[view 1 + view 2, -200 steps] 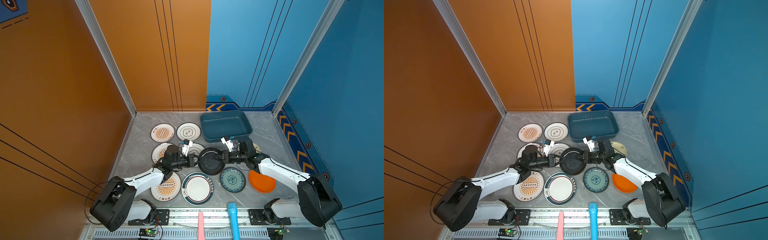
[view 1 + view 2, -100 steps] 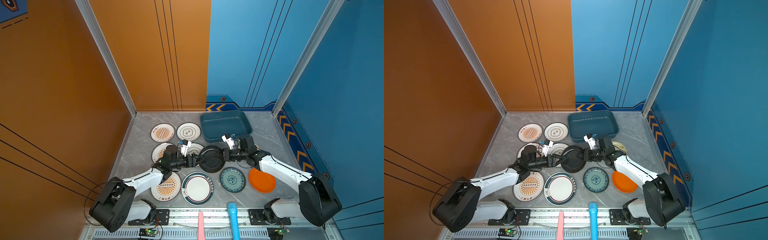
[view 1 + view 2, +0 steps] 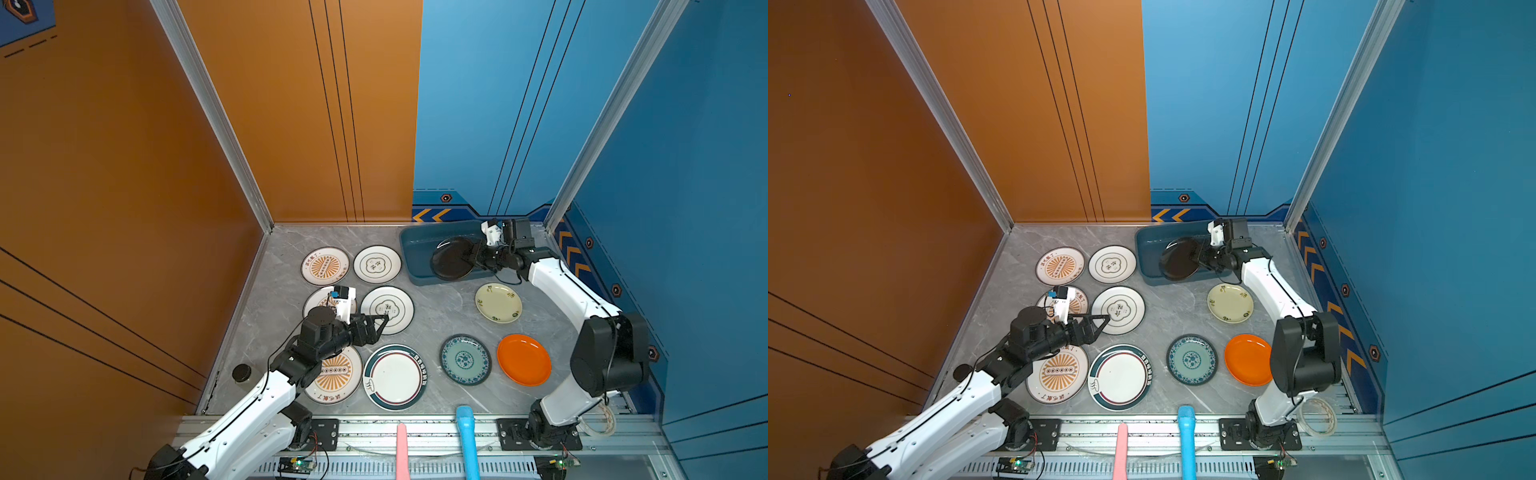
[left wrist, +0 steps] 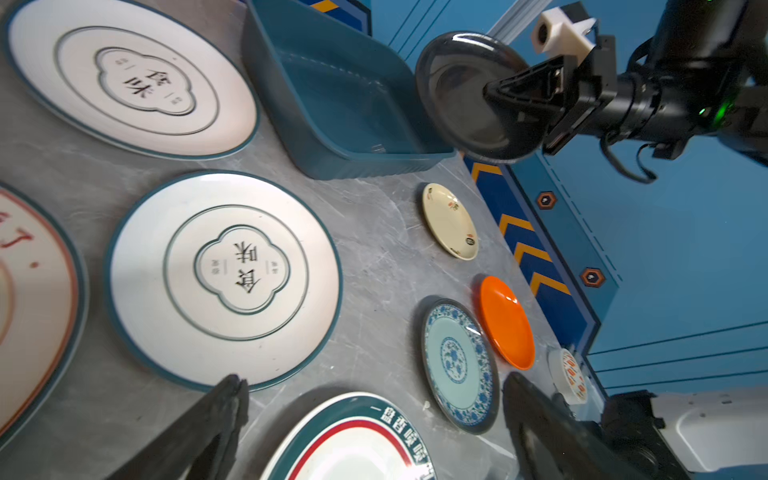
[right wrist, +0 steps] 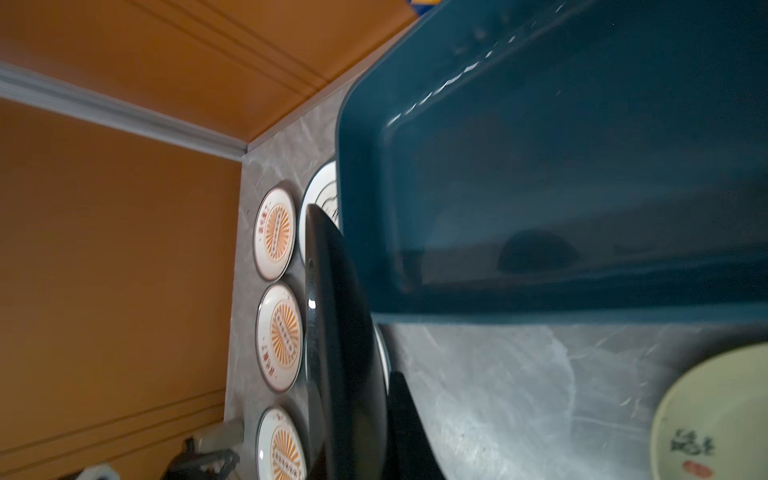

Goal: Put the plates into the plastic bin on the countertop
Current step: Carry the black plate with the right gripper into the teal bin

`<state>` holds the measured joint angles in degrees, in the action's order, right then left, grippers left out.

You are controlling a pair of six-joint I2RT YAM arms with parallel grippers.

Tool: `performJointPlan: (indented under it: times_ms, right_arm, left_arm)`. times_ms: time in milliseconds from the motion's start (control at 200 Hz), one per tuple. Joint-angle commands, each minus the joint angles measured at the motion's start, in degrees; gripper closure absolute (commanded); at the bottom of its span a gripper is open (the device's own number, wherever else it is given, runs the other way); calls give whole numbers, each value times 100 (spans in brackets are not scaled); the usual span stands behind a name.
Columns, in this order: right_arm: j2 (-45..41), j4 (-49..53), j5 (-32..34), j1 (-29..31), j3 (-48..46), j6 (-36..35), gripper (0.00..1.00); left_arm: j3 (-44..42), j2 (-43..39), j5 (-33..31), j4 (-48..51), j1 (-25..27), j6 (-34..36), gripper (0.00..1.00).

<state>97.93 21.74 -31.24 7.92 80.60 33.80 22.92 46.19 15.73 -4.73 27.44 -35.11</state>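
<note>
The grey marbled countertop (image 3: 436,316) carries everything, and the dark teal bin (image 3: 415,257) sits at its back, right of middle, with nothing lying on its floor. Nine plates lie flat on the counter outside it. To the left are large white ones with an orange sunburst (image 3: 325,266) or a black emblem (image 3: 387,309), and a teal-rimmed one (image 3: 395,377) sits near the front. To the right are a smaller blue patterned one (image 3: 465,359), an orange one (image 3: 524,360) and a cream one (image 3: 498,303). The tenth, a black plate (image 3: 451,259), is held tilted over the bin's near side, and the left wrist view shows it raised above the rim. Whether its lower edge touches the bin I cannot tell. It looks stiff, glossy and probably slippery, light enough to hang from one edge but likely to chip or clatter if dropped. The rim is the only place to pinch it, and a plate lying flat would first need one edge tipped up. It is plain black, shallow, with a shiny raised lip. The right gripper (image 3: 469,254) is clamped on its rim, while the left gripper (image 3: 380,327) hangs with its jaws spread wide and empty at the edge of the emblem plate.
</note>
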Motion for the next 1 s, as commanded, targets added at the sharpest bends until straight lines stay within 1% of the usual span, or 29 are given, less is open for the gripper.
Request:
performJointPlan:
  times_ms: [0,105,205,230,355,485,601,811,911,996]
  right_arm:
    - [799,831,549,-179,903,-110,100]
    - [1615,1219,690,-293,1771,-103,100]
    - [2054,1361,839,-356,2365,-68,100]
    - [2283,1375,867,-369,2481,-52,100]
    - [2732,1564,948,-410,2987,-53,100]
    - [3111,1982,1199,-454,3471,-213,100]
    - [3353,2279,1411,-534,3710,-363,100]
    - [3565,2492,1655,-707,3788,-580,100]
    - [3644,2584,1716,-790,3830,-676,96]
    - [3713,2670,1770,-849,3879,-749,91]
  left_arm:
    - [-78,72,-364,454,-77,98,2]
    - [-58,168,-317,543,-90,60,2]
    - [-66,164,-298,569,-99,41,2]
    - [-68,150,-298,578,-99,41,2]
    - [-68,98,-328,604,-107,35,2]
    - [-63,102,-324,605,-118,38,2]
    - [-72,124,-333,600,-123,42,2]
    - [-86,162,-341,561,-134,50,2]
    - [-89,218,-324,544,-135,51,2]
    - [-88,237,-314,528,-134,49,2]
